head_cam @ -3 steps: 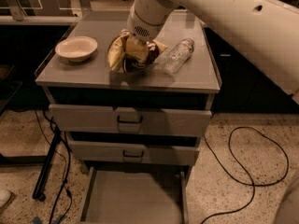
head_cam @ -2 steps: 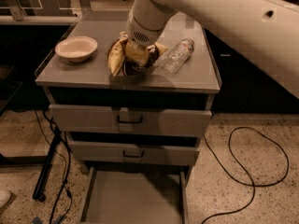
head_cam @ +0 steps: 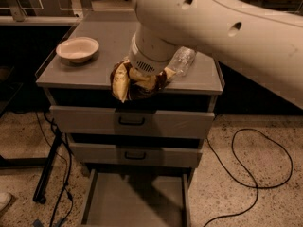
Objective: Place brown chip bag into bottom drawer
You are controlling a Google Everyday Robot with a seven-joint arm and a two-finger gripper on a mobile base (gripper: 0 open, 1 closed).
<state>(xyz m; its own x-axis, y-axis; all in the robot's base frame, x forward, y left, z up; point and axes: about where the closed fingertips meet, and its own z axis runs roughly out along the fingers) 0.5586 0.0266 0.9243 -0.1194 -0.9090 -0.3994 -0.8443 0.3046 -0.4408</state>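
Observation:
The brown chip bag (head_cam: 123, 82), dark brown and pale yellow, hangs in the air at the front edge of the cabinet top (head_cam: 102, 37). My gripper (head_cam: 143, 81) is shut on it from above and is mostly hidden under my white wrist. The bottom drawer (head_cam: 137, 205) stands pulled out at floor level, straight below the bag, its flat grey floor showing.
A pale bowl (head_cam: 77, 48) sits at the left of the cabinet top. A clear plastic bottle (head_cam: 182, 60) lies to the right of the bag. Two upper drawers with black handles (head_cam: 131, 122) are shut. A black cable (head_cam: 258, 174) loops on the floor at the right.
My arm has carried the chip bag from the middle of the cabinet top forward to its front edge. The bag now hangs past the edge. Bowl and bottle have not moved.

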